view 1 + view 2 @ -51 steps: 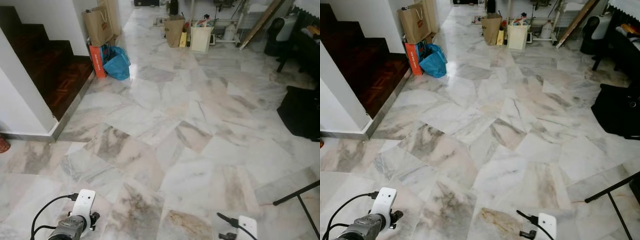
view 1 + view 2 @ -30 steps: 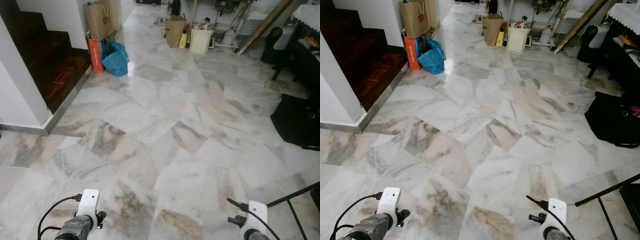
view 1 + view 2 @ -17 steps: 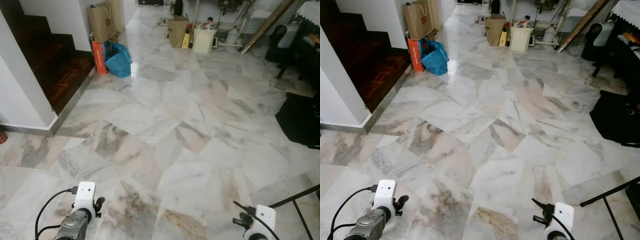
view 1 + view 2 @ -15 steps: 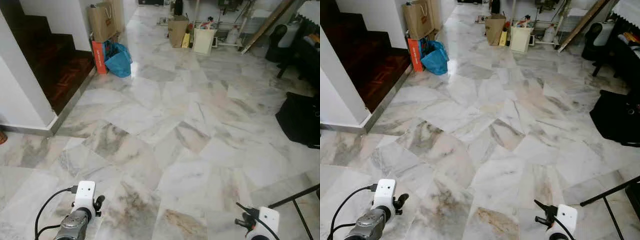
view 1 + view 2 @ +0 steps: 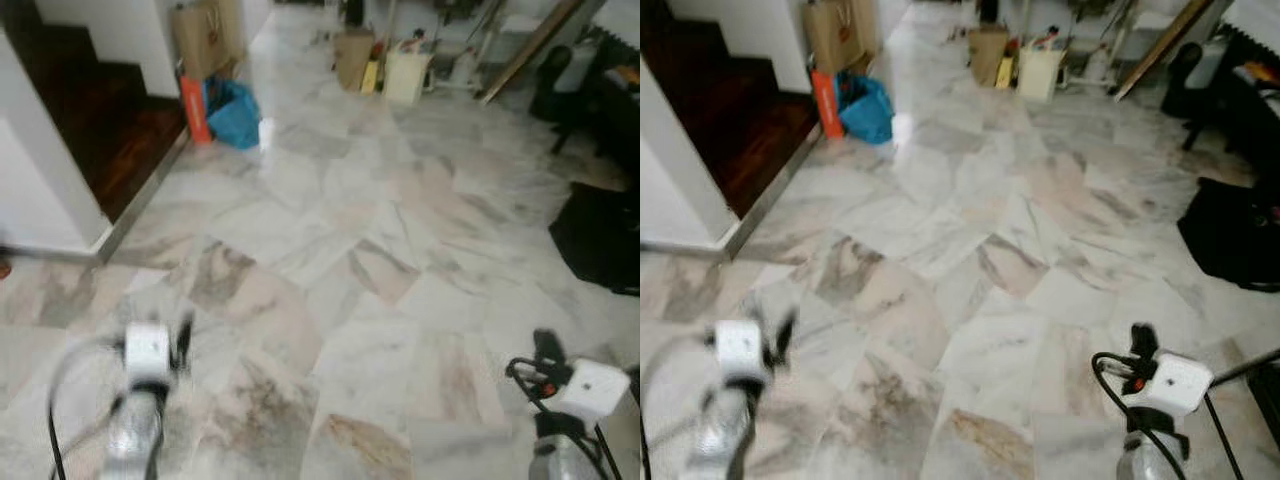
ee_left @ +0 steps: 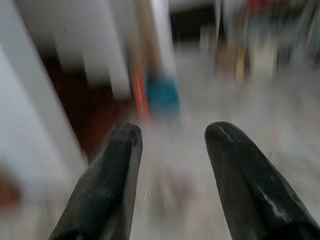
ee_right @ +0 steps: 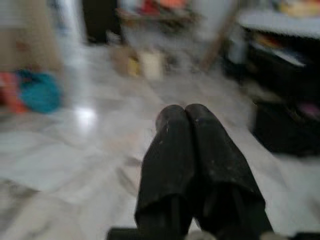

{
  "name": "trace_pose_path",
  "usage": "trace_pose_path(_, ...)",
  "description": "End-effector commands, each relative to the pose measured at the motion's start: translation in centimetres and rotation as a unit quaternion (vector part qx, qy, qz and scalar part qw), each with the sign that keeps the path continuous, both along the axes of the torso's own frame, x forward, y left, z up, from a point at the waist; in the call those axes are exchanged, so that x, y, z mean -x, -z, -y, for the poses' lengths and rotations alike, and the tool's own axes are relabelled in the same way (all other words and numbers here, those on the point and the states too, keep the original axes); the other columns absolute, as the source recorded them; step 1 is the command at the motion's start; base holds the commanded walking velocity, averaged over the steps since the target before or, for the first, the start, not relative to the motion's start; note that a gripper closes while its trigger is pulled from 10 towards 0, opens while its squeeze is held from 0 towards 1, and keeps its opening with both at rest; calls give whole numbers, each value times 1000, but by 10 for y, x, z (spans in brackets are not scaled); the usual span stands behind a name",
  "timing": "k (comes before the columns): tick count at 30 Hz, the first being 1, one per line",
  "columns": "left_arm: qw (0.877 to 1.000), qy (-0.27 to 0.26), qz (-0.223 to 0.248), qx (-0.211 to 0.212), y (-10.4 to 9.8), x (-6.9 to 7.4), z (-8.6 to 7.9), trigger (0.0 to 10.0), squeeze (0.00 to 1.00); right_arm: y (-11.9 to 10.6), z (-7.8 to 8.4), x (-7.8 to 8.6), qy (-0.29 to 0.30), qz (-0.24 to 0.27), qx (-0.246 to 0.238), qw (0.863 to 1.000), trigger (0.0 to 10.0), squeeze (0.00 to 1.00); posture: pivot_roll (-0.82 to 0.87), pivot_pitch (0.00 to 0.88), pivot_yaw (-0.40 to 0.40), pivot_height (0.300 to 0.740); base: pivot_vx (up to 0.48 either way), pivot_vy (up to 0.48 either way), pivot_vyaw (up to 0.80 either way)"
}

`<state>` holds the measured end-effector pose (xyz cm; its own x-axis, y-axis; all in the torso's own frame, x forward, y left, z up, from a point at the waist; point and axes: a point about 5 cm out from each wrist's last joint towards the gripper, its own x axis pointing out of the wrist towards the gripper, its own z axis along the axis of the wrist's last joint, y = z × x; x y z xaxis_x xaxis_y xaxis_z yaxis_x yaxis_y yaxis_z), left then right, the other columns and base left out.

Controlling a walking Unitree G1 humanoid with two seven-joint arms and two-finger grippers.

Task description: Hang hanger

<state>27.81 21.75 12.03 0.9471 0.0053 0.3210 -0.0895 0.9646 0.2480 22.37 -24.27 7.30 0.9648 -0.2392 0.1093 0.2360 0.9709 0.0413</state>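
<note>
Floor (image 5: 340, 220): pale marble slabs veined grey and brown, running from the robot's feet to the far wall; the head views are smeared by motion.
Left claw (image 6: 172, 131): two black fingers spread apart with open floor between them, nothing held; in the head view the left arm (image 5: 145, 385) is a blur low on the left.
Right claw (image 7: 184, 116): fingers pressed together, tip against tip, nothing between them; the right arm (image 5: 1160, 395), with its white camera block and black cable, sits low on the right.
Hanger: I cannot make one out in any view.
Stairs (image 5: 110, 120): dark wood steps on the left, beside a white wall.
Bags: a blue bag (image 5: 235, 112) beside an orange carton (image 5: 193, 108), with a brown paper bag (image 5: 205, 38) behind them; more bags and boxes (image 5: 385, 65) stand along the far wall.
Writing: none can be read; the blur hides any print on the bags.
Right side: a black bag (image 5: 1230, 235) lies on the floor below dark furniture.
</note>
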Motion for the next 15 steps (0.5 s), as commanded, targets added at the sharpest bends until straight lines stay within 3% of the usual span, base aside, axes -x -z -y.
trace_pose_path(1,1000,25,8,-9,-8,2,14,10000,0,-3,-4,6,-7,-13,8,1000,10000,0,-97,0,-37,740,0,0,0)
trace_pose_path(2,999,44,20,-11,-16,4,23,10000,0,-6,-8,7,-15,-12,11,1000,10000,0,-97,0,-39,740,0,0,0)
trace_pose_path(6,999,49,21,0,-22,18,35,10000,0,-10,-12,20,-18,-26,18,999,10000,0,-100,0,-45,740,0,0,0)
trace_pose_path(7,999,49,21,0,-22,18,35,10000,0,-10,-12,20,-18,-26,18,999,10000,0,-100,0,-45,740,0,0,0)
trace_pose_path(9,999,33,2,-5,-24,34,30,10000,0,-12,-8,34,6,-40,14,999,10000,0,-92,0,-49,740,0,0,0)
trace_pose_path(12,999,23,-18,-12,-25,45,27,10000,0,-14,-7,43,17,-52,8,998,10000,0,-85,0,-51,740,0,0,0)
trace_pose_path(15,998,10,-51,-24,-14,50,19,10000,0,3,-7,50,7,-97,6,995,10000,0,-81,0,-53,740,0,0,0)
